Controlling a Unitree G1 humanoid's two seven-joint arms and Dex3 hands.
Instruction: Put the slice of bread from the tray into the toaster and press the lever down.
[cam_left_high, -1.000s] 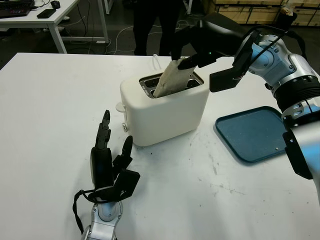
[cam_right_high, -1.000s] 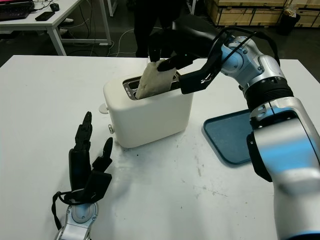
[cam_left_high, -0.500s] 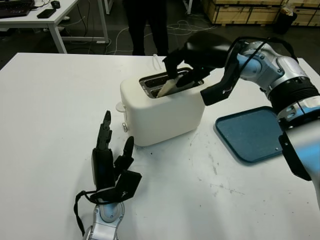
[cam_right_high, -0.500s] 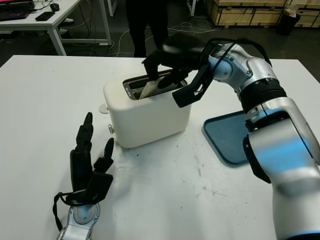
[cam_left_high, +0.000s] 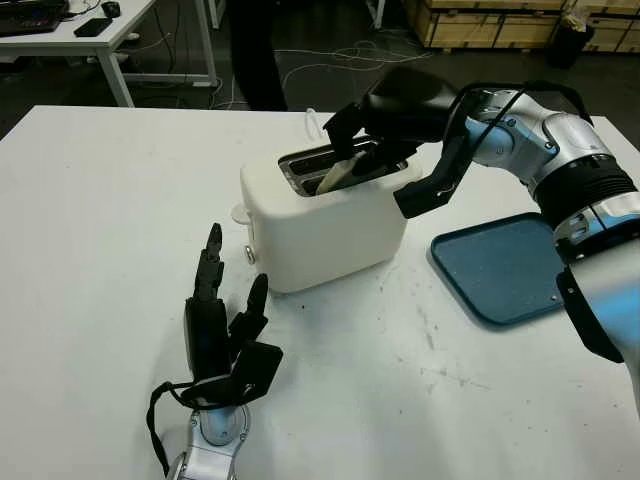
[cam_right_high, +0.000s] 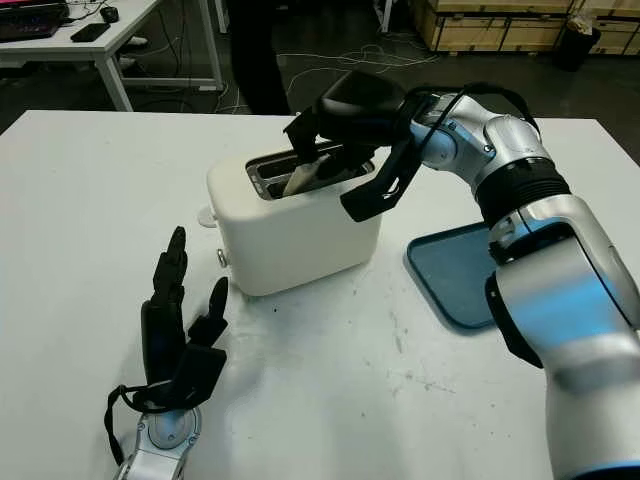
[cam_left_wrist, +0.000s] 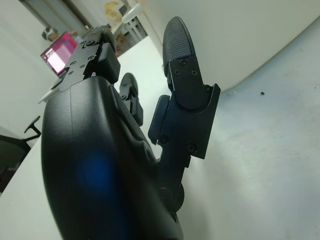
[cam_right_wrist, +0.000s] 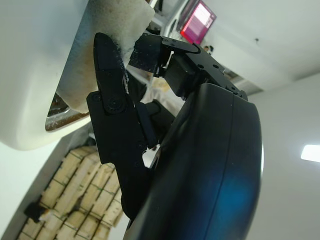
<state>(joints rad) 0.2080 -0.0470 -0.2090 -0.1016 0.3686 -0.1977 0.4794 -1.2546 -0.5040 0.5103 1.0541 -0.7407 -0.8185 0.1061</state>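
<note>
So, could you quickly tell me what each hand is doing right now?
Left hand: open, above the table before the toaster.
Right hand: shut on the bread slice, over the toaster's slot.

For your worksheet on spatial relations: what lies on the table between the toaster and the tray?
Nothing: bare white table separates toaster and tray, seen in both eye views.

A white table (cam_left_high: 90, 220) carries a cream toaster (cam_left_high: 325, 215) near its middle and a blue tray (cam_left_high: 505, 265) to the toaster's right.
</note>
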